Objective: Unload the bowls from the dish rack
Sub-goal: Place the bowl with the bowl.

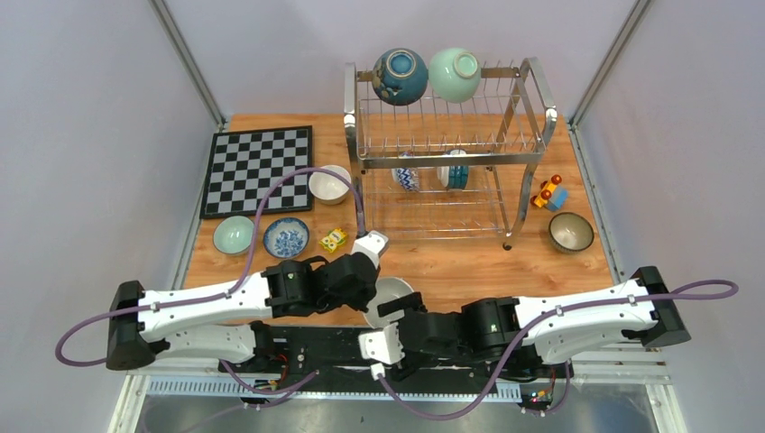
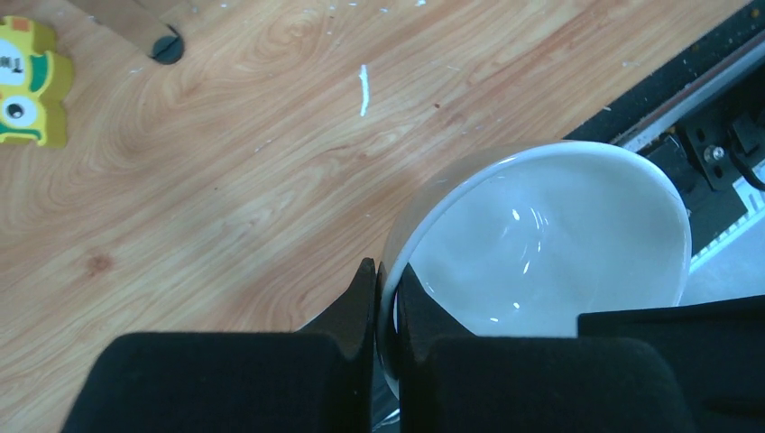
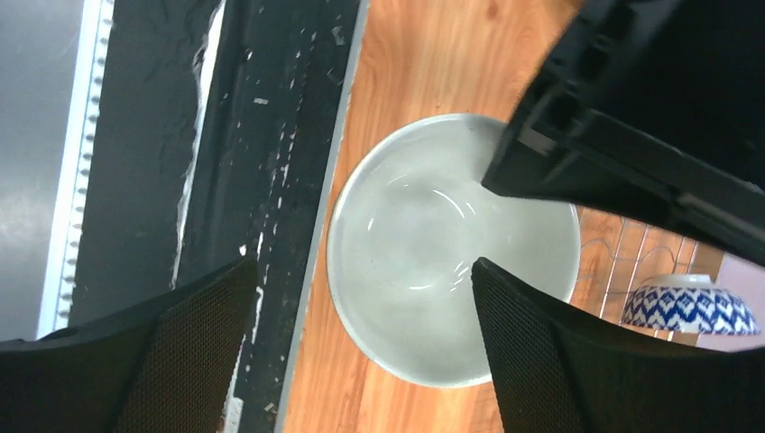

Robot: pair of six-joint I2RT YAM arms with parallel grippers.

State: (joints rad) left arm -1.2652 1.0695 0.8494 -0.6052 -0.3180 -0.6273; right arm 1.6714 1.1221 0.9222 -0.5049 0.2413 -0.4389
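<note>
From where I stood, the left gripper [image 2: 386, 271] had its fingers pinched shut on the rim of a white bowl [image 2: 550, 244], one finger inside the wall and one outside. The bowl was at the near edge of the table [image 1: 469, 266], well clear of the dish rack [image 1: 487, 161]. Whether it rested on the wood or hung just above it I could not tell. It looked like glazed ceramic: stiff, fairly heavy for its size, slick, and liable to chip if dropped. A single pinch on the rim struck me as a hold that might let it swivel, yet the rim was the only sensible place to take it. Its mouth faced upward. Being round, it had no long axis, only the upright one through its middle. To the right, the right gripper [image 3: 361, 271] hovered over the bowl with fingers spread wide, holding nothing
</note>
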